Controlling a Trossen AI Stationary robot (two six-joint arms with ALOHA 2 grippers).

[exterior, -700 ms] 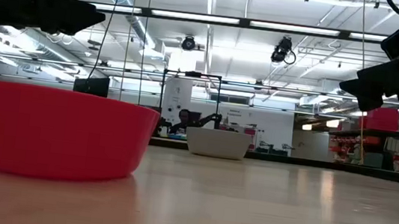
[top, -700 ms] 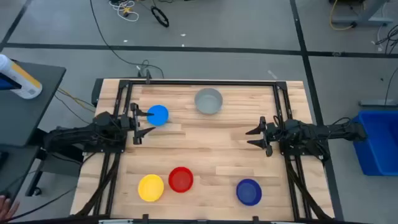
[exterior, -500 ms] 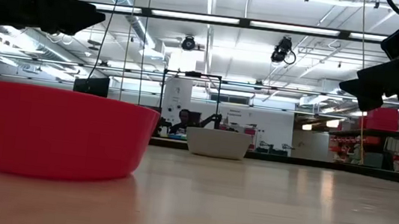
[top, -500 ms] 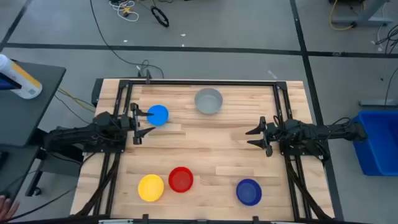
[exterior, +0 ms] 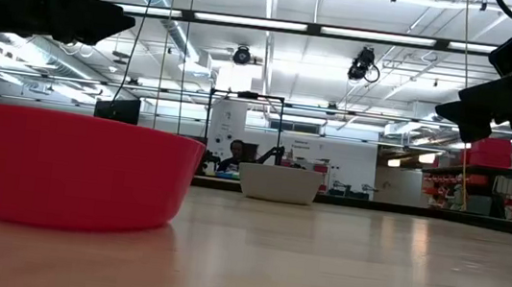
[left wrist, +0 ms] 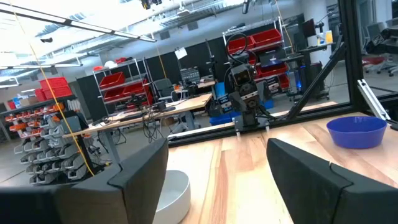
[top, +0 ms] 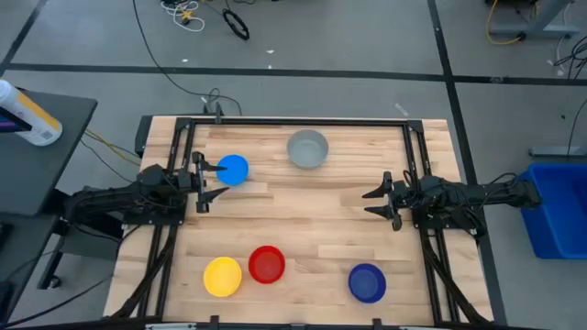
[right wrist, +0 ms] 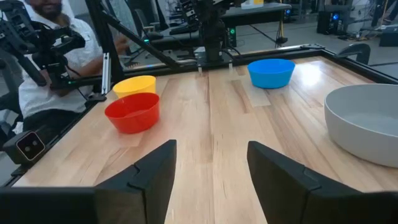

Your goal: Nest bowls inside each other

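Five bowls stand apart, each upright on its base on the wooden table. The grey bowl (top: 307,148) is at the far middle, the light blue bowl (top: 234,170) at the far left. Along the near edge are the yellow bowl (top: 222,276), the red bowl (top: 267,264) and the dark blue bowl (top: 367,282). My left gripper (top: 210,182) hovers open at the table's left side, just near of the light blue bowl. My right gripper (top: 373,202) hovers open at the right side. Neither has anything between its fingers.
A black frame (top: 303,122) runs around the table's edges. A blue bin (top: 558,206) stands off the table to the right. A person (right wrist: 43,56) shows beyond the table's near edge in the right wrist view. The table's middle is bare wood (top: 303,211).
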